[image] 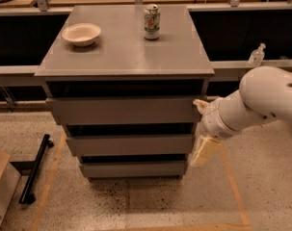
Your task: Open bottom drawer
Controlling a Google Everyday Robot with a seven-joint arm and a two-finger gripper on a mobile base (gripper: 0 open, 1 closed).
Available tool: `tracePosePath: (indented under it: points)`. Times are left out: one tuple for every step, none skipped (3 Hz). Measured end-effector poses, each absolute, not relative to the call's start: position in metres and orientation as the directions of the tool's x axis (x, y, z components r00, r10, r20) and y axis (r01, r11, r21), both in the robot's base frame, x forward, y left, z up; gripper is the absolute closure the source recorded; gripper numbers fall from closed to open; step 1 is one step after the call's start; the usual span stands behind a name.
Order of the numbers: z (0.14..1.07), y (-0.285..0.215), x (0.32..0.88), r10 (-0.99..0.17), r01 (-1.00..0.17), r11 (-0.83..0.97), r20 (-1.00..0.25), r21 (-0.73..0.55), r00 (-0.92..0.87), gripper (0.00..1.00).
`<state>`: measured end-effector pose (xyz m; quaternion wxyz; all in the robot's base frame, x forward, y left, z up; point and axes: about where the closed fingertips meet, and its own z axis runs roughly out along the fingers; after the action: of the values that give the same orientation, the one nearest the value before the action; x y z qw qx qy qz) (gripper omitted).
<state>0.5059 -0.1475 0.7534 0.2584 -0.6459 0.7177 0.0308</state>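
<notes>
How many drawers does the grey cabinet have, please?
3, stacked: top drawer under the tabletop, middle drawer below it, bottom drawer nearest the floor. None seems hidden. The gripper hangs by the middle drawer's right end.

Worktop (121, 57): you have the bowl (81, 33) at the back left and the can (152, 21) to its right, well apart.
Drawers: your bottom drawer (133, 169) lies lowest, under the middle drawer (128, 144) and top drawer (121, 110).
Gripper (203, 150): just beside the middle drawer's right end.
Floor: a bar (34, 170) lies to the left of the drawers.
</notes>
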Motion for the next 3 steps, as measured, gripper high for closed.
tracePosePath:
  points:
    - [0.741, -0.146, 0.501, -0.899, -0.944, 0.183, -0.435, -0.275, -0.048, 0.0]
    - [0.71, -0.134, 0.502, -0.859, -0.952, 0.191, -0.509, -0.238, -0.045, 0.0]
    - [0.659, -0.116, 0.506, -0.823, -0.97, 0.165, -0.567, -0.178, -0.036, 0.0]
